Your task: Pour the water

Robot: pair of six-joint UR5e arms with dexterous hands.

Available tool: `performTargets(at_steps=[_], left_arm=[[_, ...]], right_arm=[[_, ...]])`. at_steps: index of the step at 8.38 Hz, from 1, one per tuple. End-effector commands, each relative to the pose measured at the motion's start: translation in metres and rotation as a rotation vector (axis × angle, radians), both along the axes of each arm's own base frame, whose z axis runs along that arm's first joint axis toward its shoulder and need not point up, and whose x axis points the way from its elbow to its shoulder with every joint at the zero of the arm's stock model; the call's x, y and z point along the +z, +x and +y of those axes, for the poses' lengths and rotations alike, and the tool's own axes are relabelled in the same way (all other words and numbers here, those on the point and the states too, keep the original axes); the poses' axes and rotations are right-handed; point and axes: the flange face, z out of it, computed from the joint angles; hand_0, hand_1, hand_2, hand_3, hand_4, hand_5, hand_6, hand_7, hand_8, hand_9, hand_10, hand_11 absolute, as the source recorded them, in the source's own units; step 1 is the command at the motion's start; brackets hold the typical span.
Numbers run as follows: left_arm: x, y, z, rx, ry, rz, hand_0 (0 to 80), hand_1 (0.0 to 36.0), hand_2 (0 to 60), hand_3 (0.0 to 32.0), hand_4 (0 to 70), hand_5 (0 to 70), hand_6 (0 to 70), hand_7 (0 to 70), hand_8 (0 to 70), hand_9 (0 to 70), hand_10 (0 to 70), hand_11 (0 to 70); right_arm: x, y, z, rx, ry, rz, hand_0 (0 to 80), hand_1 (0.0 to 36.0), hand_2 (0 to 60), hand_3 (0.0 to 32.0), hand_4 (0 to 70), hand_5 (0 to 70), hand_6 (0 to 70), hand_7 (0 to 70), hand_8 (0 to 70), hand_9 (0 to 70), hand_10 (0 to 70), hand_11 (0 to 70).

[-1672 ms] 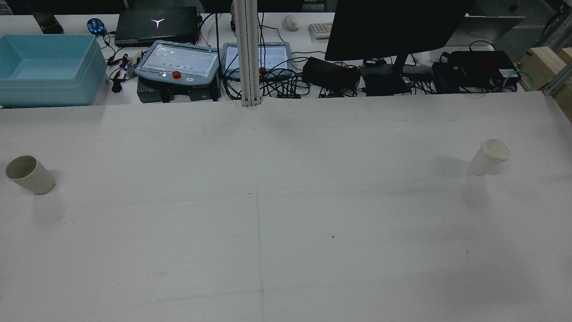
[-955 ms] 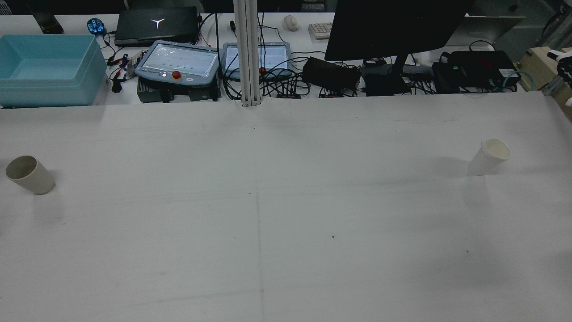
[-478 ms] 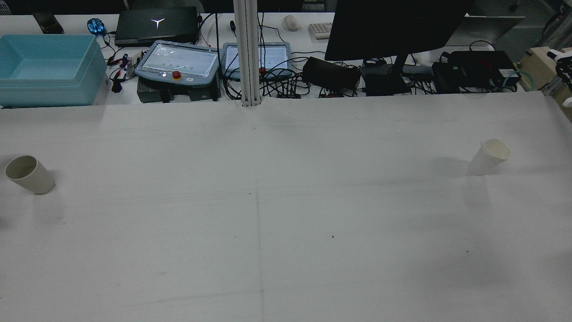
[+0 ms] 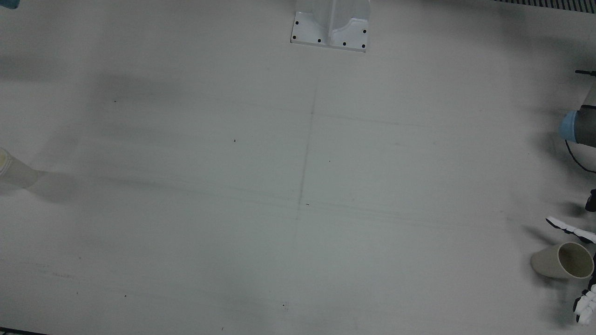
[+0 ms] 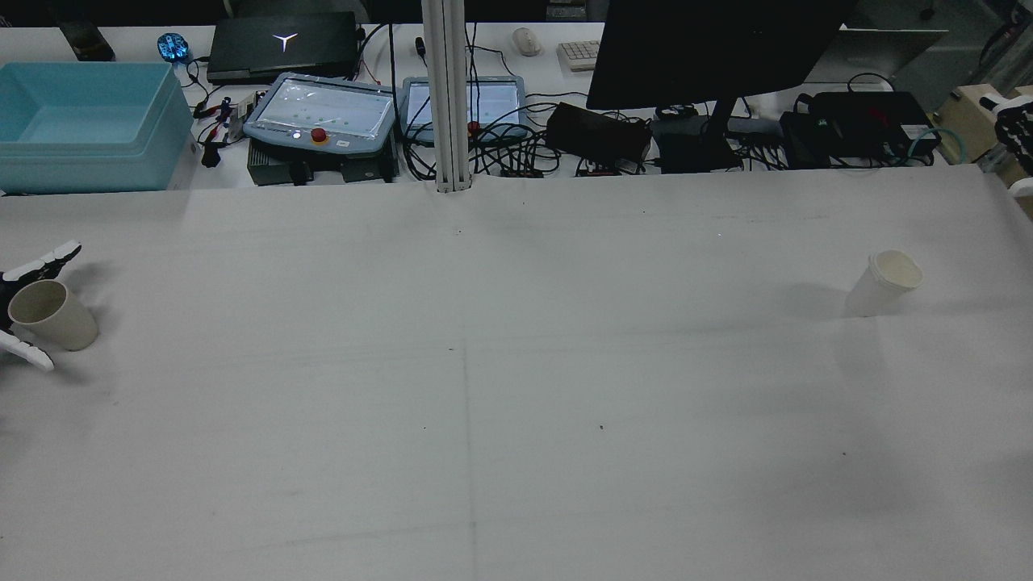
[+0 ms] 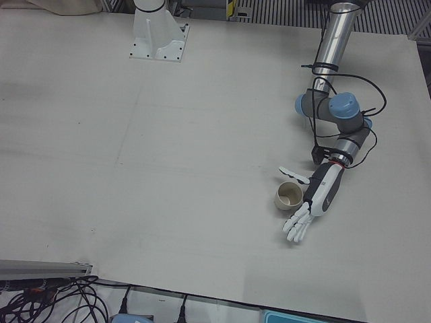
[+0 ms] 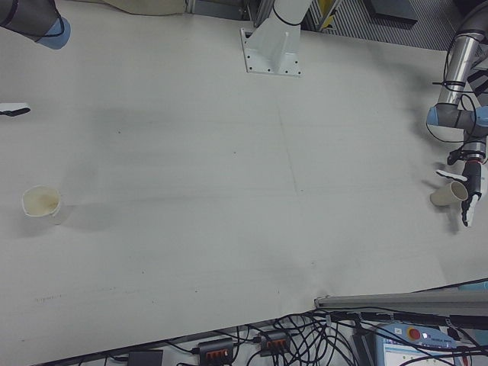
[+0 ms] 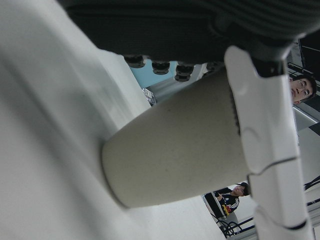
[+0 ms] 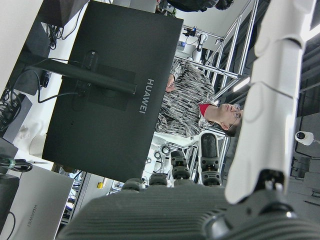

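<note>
The robot's left hand (image 6: 314, 196) brackets a beige, tapered, matte cup (image 6: 289, 196) well in from the table's edge, fingers spread apart and not yet clamped, the thumb on the cup's far side and the other fingers (image 6: 296, 227) stretched past its near side; the grasp would go best, by the look of it, if the palm slid in until it meets the wall, then closed evenly around the middle so the upright cup neither tips nor crumples; the cup stands between thumb and fingers, mouth up, its contents impossible to make out; a second cup, white, ribbed-rimmed and seemingly plastic (image 5: 883, 282), waits well apart across the bare white table (image 5: 516, 387), not far from the right hand (image 5: 1015, 133), which hovers at the opposite side, its fingers too little seen to tell whether they are spread or closed.
</note>
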Motion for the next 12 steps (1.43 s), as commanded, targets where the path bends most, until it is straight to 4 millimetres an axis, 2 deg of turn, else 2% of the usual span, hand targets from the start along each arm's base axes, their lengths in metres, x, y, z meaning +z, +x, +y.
performTargets(at_steps=[1,2,3,5,6,7,8,9,11,12], left_arm=[[-0.002,0.005,-0.005,0.002,-0.002,-0.002,59.4,10.2,0.0,0.0,19.1,0.0,3.8,6.1,3.4,0.0,0.0,1.5],[-0.002,0.004,-0.005,0.001,-0.004,-0.001,61.6,11.1,0.0,0.0,23.9,12.5,4.0,5.5,3.7,0.0,0.3,2.2],[-0.003,0.002,-0.005,-0.021,-0.011,0.001,64.2,10.8,0.0,0.0,35.4,70.0,4.2,5.4,4.1,0.0,1.3,3.2],[-0.007,0.002,-0.007,-0.036,-0.017,0.002,63.1,7.2,0.0,0.0,66.0,70.0,7.5,12.4,5.8,1.1,3.5,5.5],[-0.008,0.001,-0.007,-0.036,-0.022,0.006,62.3,4.1,0.0,0.0,70.0,70.0,11.4,17.5,7.6,3.6,5.4,7.5],[-0.009,0.002,-0.008,-0.036,-0.027,0.009,72.2,6.5,0.0,0.0,70.0,70.0,14.1,20.2,9.4,5.8,6.3,9.0],[-0.012,0.002,-0.008,-0.035,-0.027,0.010,80.0,30.1,12.0,0.0,70.0,70.0,17.6,23.0,12.2,8.7,8.9,14.4],[-0.013,0.002,-0.009,-0.035,-0.030,0.009,80.0,36.0,60.0,0.0,70.0,70.0,18.7,24.2,13.0,9.6,9.8,16.6],[-0.030,0.005,-0.013,-0.032,-0.033,0.022,80.0,36.0,60.0,0.0,70.0,70.0,18.4,24.9,12.4,8.4,9.3,16.0],[-0.044,0.009,-0.018,-0.024,-0.050,0.038,80.0,36.0,60.0,0.0,70.0,70.0,18.6,25.5,12.4,8.3,9.0,15.5]], right_arm=[[0.002,0.000,0.000,0.000,-0.003,0.001,57.1,19.3,0.0,0.0,0.0,47.1,8.9,13.4,2.7,1.3,0.0,0.4],[0.004,0.000,0.001,0.000,-0.008,0.001,57.2,19.1,0.0,0.0,0.0,46.6,9.0,13.5,2.8,1.3,0.0,0.5],[0.006,0.001,0.002,0.001,-0.011,0.002,56.6,18.7,0.0,0.0,0.0,48.0,8.7,12.4,2.7,1.1,0.0,0.4],[0.012,0.001,0.004,0.001,-0.025,0.003,56.0,18.1,0.0,0.0,0.0,45.9,7.8,9.8,2.5,0.5,0.0,0.4],[0.014,0.001,0.004,0.001,-0.028,0.003,56.0,18.1,0.0,0.0,0.0,44.6,6.9,7.8,2.4,0.1,0.0,0.4],[0.015,0.001,0.005,0.001,-0.029,0.003,56.0,18.2,0.0,0.0,0.0,44.0,6.2,5.8,2.1,0.0,0.0,0.2],[0.016,0.002,0.005,0.003,-0.031,0.003,56.0,18.4,0.0,0.0,0.0,41.4,5.6,4.6,1.9,0.0,0.0,0.0],[0.018,0.002,0.006,0.003,-0.034,0.004,56.0,18.4,0.0,0.0,0.0,40.1,5.3,4.0,1.8,0.0,0.0,0.1],[0.024,0.004,0.010,0.005,-0.042,0.001,55.8,18.3,0.0,1.2,0.0,38.3,4.4,2.0,1.6,0.0,0.0,0.8],[0.026,0.006,0.011,0.006,-0.045,-0.003,55.6,18.4,0.0,2.0,0.0,34.1,3.9,0.7,1.5,0.0,0.0,0.6]])
